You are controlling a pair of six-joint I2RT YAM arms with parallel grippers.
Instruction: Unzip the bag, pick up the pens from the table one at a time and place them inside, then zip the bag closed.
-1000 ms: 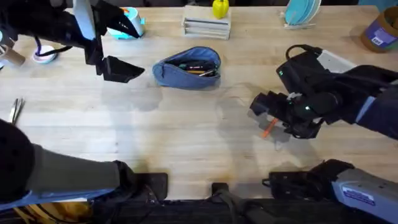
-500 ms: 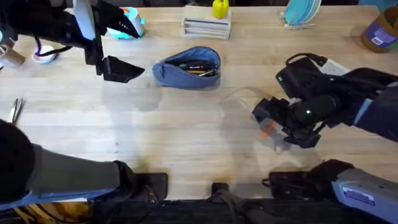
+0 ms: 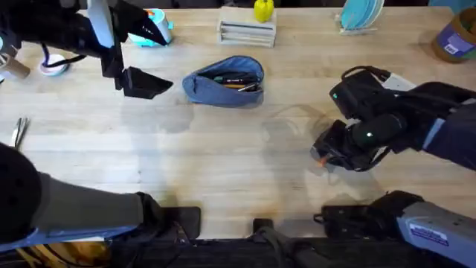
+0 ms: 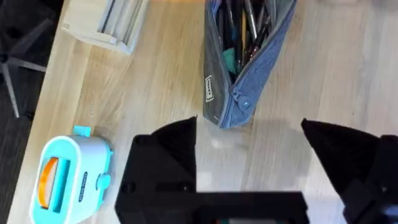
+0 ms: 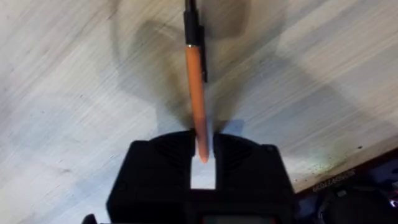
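Observation:
The grey-blue bag [image 3: 227,80] lies unzipped on the table [image 3: 223,156] at the centre back, with several pens showing in its mouth [image 4: 245,37]. My left gripper [image 3: 152,83] hovers just left of it, open, and its fingers [image 4: 165,155] stand apart. My right gripper [image 3: 323,152] is low over the table at the right, closing on the orange pen [image 5: 198,93]. The pen's black end points away from the fingers [image 5: 168,155]. A short orange stub [image 3: 318,158] shows under that gripper in the overhead view.
Along the back edge stand a teal toy toaster [image 3: 152,30], a stack of pale slats [image 3: 247,31] with a yellow object on top, a blue plate in a rack [image 3: 361,15] and a tub [image 3: 455,37]. A small metal tool [image 3: 18,132] lies far left.
The right gripper has shifted slightly toward the front of the table and turned, with the orange pen between its fingers; less of the pen shows from above. The left arm and the bag have stayed still.

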